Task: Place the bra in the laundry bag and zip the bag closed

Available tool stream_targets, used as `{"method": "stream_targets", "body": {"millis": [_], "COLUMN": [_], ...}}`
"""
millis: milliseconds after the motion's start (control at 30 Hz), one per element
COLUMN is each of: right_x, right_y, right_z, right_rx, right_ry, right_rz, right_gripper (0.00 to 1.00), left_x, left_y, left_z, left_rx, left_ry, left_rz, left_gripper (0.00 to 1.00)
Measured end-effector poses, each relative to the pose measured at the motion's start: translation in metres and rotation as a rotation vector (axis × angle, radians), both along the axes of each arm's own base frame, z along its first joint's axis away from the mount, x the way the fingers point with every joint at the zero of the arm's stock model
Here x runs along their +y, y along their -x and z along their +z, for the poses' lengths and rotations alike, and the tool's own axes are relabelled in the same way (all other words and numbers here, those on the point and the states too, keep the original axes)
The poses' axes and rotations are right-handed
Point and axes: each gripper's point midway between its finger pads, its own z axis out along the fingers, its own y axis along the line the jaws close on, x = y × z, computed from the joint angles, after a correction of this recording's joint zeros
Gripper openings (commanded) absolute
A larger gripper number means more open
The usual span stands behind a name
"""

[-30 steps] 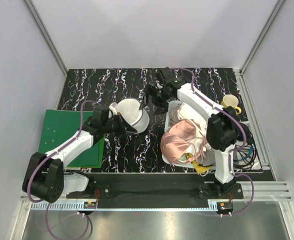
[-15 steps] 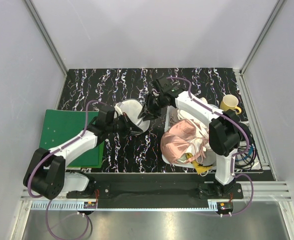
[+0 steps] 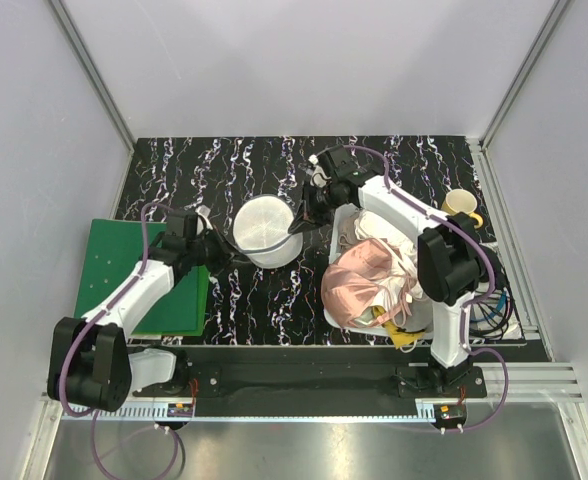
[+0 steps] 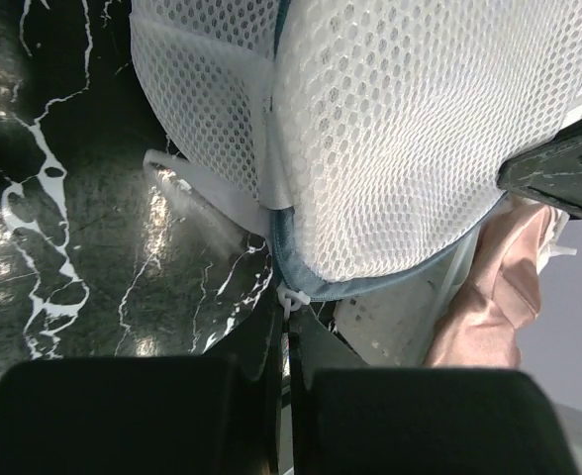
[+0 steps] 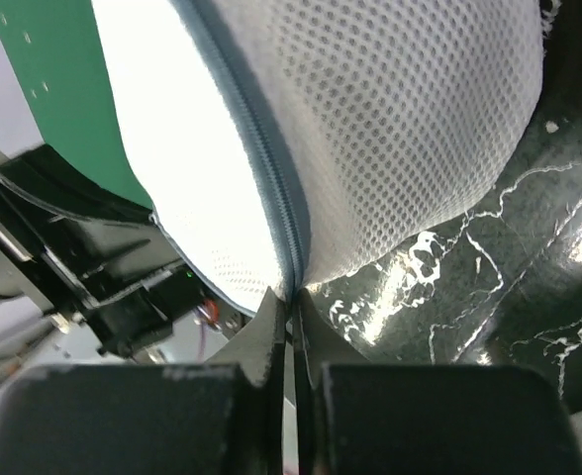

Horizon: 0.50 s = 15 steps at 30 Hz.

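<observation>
The round white mesh laundry bag [image 3: 264,229] stands on the dark marbled table between both arms. At the bag's left edge, my left gripper [image 3: 228,252] is shut on the small white zip pull [image 4: 291,298], seen close up at the blue-grey zip [image 4: 370,287] in the left wrist view. My right gripper [image 3: 297,224] is shut on the bag's zipped rim [image 5: 271,158] at its right edge, its fingertips [image 5: 274,315] pinching the seam. The zip line looks closed in the right wrist view. The bra is hidden.
A white basket [image 3: 346,222] holding a shiny pink garment [image 3: 359,280] and white cloth stands right of the bag. A yellow mug [image 3: 460,206] sits at the far right, with cables [image 3: 492,305] behind the right arm. A green board [image 3: 124,265] lies on the left.
My right gripper came down from open beside the bag and shut on its right rim. The left arm drew back leftward with the zip pull, and the bag stayed standing up.
</observation>
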Motion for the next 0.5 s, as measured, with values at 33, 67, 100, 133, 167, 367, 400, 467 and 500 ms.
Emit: {"method": "stream_targets", "body": {"millis": [33, 67, 100, 133, 167, 367, 400, 467, 500], "right_x": [0.002, 0.004, 0.005, 0.006, 0.007, 0.006, 0.005, 0.001, 0.001], "right_y": [0.000, -0.001, -0.002, -0.003, -0.005, -0.006, -0.003, 0.008, 0.014], "right_z": [0.001, 0.001, 0.002, 0.003, 0.004, 0.013, 0.013, 0.012, 0.013], "right_rx": [-0.012, -0.022, -0.031, -0.030, -0.034, 0.036, 0.058, 0.109, 0.131], "right_ry": [-0.003, -0.007, -0.010, -0.011, -0.012, -0.009, -0.009, -0.005, -0.006], "right_rz": [0.024, 0.046, 0.060, 0.064, 0.070, -0.005, -0.022, -0.051, -0.064], "right_gripper": [0.01, 0.20, 0.25, 0.30, 0.48, 0.78, 0.79, 0.79, 0.79], "left_x": [0.002, 0.002, 0.003, 0.002, 0.002, -0.014, -0.018, -0.029, -0.035], "left_y": [0.000, 0.001, 0.002, 0.003, 0.003, 0.007, 0.007, 0.007, 0.008], "left_z": [0.001, 0.001, 0.001, 0.001, 0.001, 0.006, 0.009, 0.014, 0.017], "left_rx": [-0.003, -0.003, -0.002, 0.001, 0.002, 0.003, -0.002, -0.015, -0.022], "left_ry": [-0.009, -0.017, -0.020, -0.018, -0.018, 0.016, 0.026, 0.053, 0.065], "left_rz": [-0.005, -0.014, -0.019, -0.023, -0.024, -0.049, -0.054, -0.069, -0.077], "left_gripper": [0.00, 0.00, 0.00, 0.00, 0.00, 0.00, 0.00, 0.00, 0.00]}}
